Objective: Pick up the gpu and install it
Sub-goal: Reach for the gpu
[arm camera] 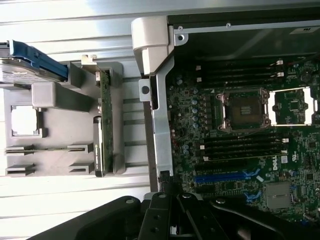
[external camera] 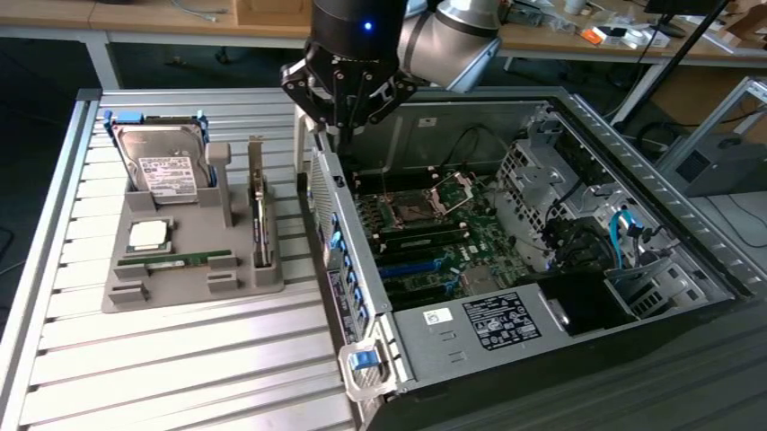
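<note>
A robot arm's gripper (external camera: pixel 340 127) hangs at twelve o'clock in the exterior view, just above the rear wall of an open computer case (external camera: pixel 671 242). Its fingers are drawn together and hold nothing.

The gpu (external camera: pixel 257 215) has not been picked up. It stands on its long edge in a slot of a grey holder (external camera: pixel 180 287) at nine o'clock, just beside the case, with its silver bracket strip at the far end. Standing upright like this, its top edge is free – probably so that the fingers can pinch it from above. The gripper is near the card but apart from it, offset toward the case.

The same holder carries a hard drive (external camera: pixel 162 166) with a white label at its far end, a square processor chip (external camera: pixel 149 235) in a recess, and a narrow green memory stick (external camera: pixel 178 259) toward its near end. Each sits in its own compartment.

The case lies on its side on the slatted metal table (external camera: pixel 180 359) with the side panel off, so the motherboard (external camera: pixel 444 233) faces up and can be reached from overhead. Blue expansion slots (external camera: pixel 414 268) run across the board near its middle – likely where the card belongs – and they look unoccupied. The processor socket (external camera: pixel 401 214) beyond them stands open
</note>
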You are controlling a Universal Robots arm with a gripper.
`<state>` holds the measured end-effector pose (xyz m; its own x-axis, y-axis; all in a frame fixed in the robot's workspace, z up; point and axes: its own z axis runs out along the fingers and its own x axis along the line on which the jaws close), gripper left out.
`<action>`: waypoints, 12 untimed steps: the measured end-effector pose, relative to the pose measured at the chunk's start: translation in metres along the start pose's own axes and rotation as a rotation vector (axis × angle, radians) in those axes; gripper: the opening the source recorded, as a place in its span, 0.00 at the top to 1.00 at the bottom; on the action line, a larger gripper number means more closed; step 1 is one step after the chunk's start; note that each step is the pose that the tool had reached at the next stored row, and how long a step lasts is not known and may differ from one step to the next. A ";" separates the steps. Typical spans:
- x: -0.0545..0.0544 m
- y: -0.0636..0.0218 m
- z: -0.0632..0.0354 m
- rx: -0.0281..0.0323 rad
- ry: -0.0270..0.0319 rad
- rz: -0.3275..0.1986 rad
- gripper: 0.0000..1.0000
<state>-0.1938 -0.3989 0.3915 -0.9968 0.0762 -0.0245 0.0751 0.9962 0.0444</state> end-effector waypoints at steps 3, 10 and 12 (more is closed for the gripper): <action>0.002 -0.0001 0.0000 0.0000 0.0000 0.000 0.90; 0.005 -0.0004 0.0000 0.0000 0.0000 0.000 0.90; 0.006 -0.0005 0.0000 0.0000 0.0001 0.000 0.90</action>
<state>-0.1998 -0.3989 0.3913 -0.9968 0.0762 -0.0244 0.0751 0.9962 0.0444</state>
